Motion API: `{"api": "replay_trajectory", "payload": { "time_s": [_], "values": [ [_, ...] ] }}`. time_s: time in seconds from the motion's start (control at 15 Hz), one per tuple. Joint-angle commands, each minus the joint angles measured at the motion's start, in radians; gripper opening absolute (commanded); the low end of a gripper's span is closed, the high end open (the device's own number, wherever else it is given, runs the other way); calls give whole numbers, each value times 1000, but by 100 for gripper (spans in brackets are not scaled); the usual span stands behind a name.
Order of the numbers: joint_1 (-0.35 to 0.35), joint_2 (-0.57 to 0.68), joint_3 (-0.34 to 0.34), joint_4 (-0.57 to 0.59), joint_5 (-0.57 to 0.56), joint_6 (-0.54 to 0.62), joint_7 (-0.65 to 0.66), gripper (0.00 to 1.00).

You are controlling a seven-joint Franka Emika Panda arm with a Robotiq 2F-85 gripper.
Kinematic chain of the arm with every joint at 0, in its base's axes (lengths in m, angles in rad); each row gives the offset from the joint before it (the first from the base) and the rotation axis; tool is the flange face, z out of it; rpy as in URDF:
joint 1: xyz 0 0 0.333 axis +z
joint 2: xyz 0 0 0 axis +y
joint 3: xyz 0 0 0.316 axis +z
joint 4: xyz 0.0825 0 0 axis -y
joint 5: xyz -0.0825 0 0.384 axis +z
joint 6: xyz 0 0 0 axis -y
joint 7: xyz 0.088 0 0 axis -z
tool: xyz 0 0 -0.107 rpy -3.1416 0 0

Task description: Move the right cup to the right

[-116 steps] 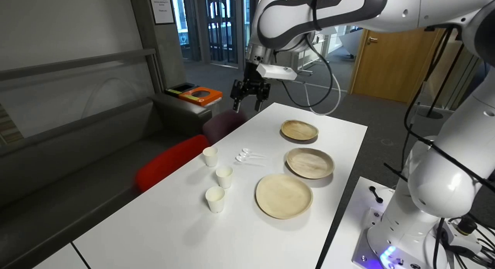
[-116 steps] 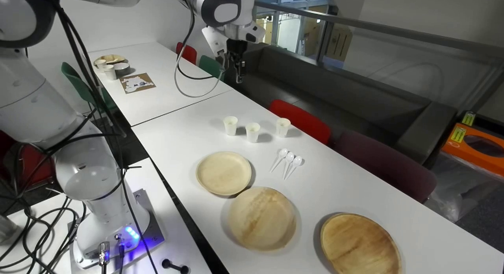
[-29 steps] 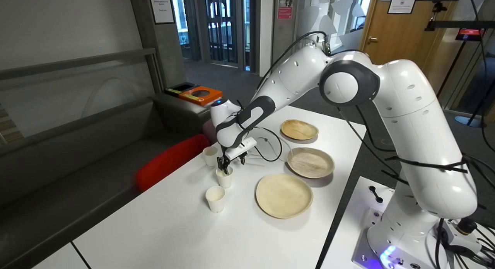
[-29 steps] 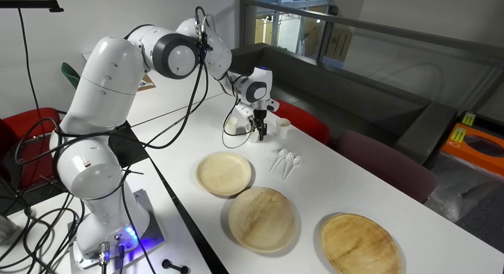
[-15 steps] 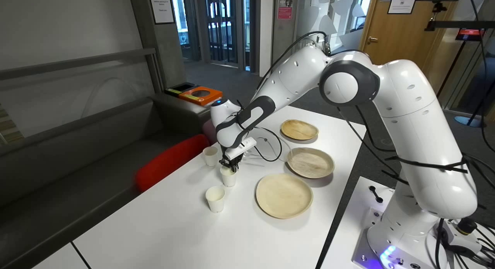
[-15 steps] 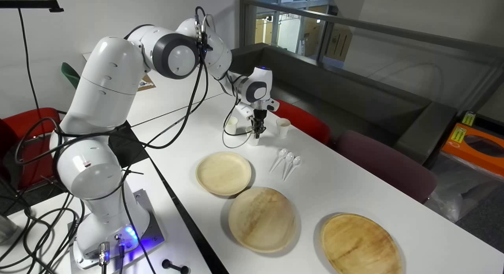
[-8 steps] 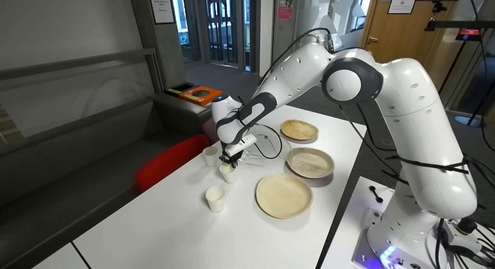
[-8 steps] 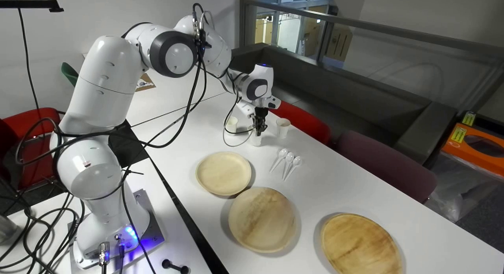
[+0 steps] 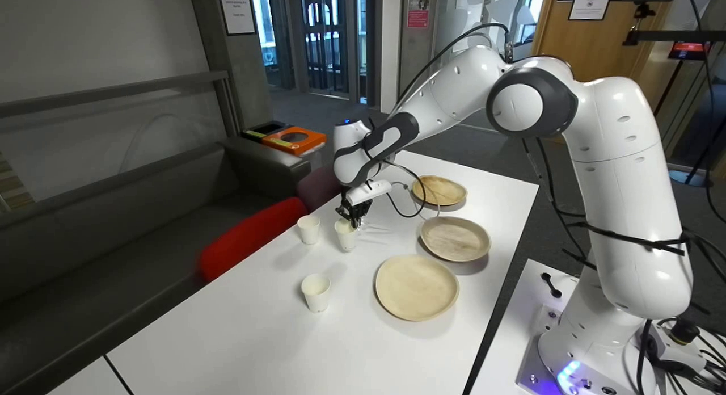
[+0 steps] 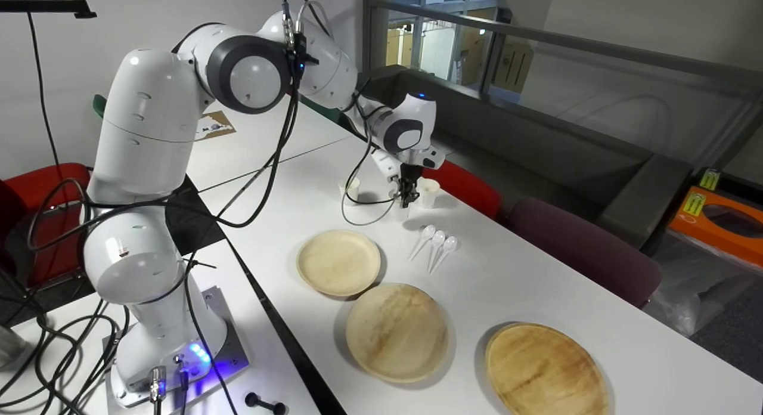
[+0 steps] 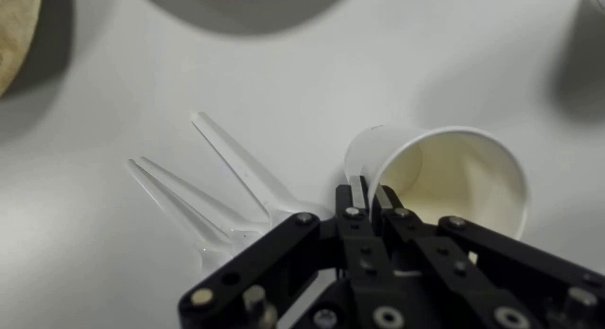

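The right cup (image 9: 345, 238), small and plain white, hangs tilted just above the table. My gripper (image 11: 371, 193) is shut on its wall near the rim, one finger inside and one outside, so the cup's open mouth (image 11: 472, 187) faces the wrist camera. In an exterior view the gripper (image 10: 409, 201) hides most of this cup. Two like white cups stand upright on the table: one (image 9: 309, 230) close by near the red chair, another (image 9: 316, 293) nearer that camera.
Several white plastic spoons (image 11: 241, 170) lie on the table right beside the held cup. Three round tan plates, one light (image 9: 417, 287), one mid-toned (image 9: 455, 239) and one darker (image 9: 439, 189), line the table's robot side. A red chair (image 9: 255, 236) stands at the opposite edge.
The fingers, apart around the cup wall two seconds ago, have come together on it. Since then the cup has risen off the table, tilted, and moved toward the spoons. The other cups have not moved.
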Motion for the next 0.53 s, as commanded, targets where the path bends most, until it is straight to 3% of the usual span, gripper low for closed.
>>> {"api": "replay_trajectory", "payload": {
  "time_s": [0.0, 0.47],
  "values": [
    [-58, -71, -3, -71, 70, 36, -69, 1],
    [-155, -34, -26, -21, 189, 2, -100, 1]
  ]
}}
